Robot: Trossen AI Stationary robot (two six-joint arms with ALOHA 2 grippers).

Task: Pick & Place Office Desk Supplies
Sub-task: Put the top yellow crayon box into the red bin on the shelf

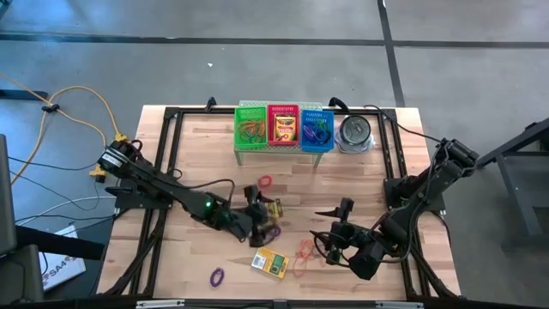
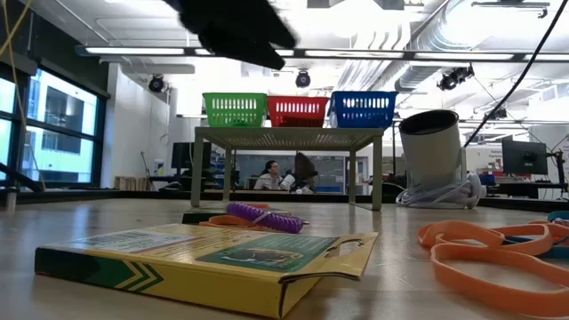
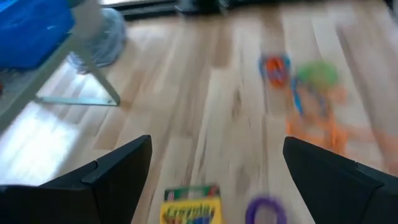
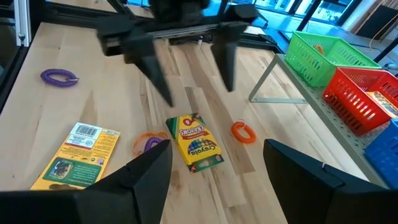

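Note:
One crayon box [image 4: 194, 142] lies face up on the table, just below and in front of my left gripper [image 4: 198, 94]. That gripper hangs open above it, touching nothing; its own wrist view shows the box [image 3: 191, 206] low between the spread fingers. A second crayon box [image 1: 270, 263] lies flat near the front edge. Loose rubber bands lie around them: a purple coil [image 1: 216, 276], a red loop [image 1: 264, 181] and orange loops [image 1: 303, 251]. My right gripper [image 1: 324, 232] waits open at the right, facing the first box.
The green [image 1: 251, 127], red [image 1: 283, 127] and blue [image 1: 316, 129] baskets stand in a row on a small metal rack at the far edge, holding bands and a crayon box. A silvery tin [image 1: 354, 133] stands to their right. Bare wood lies at the left.

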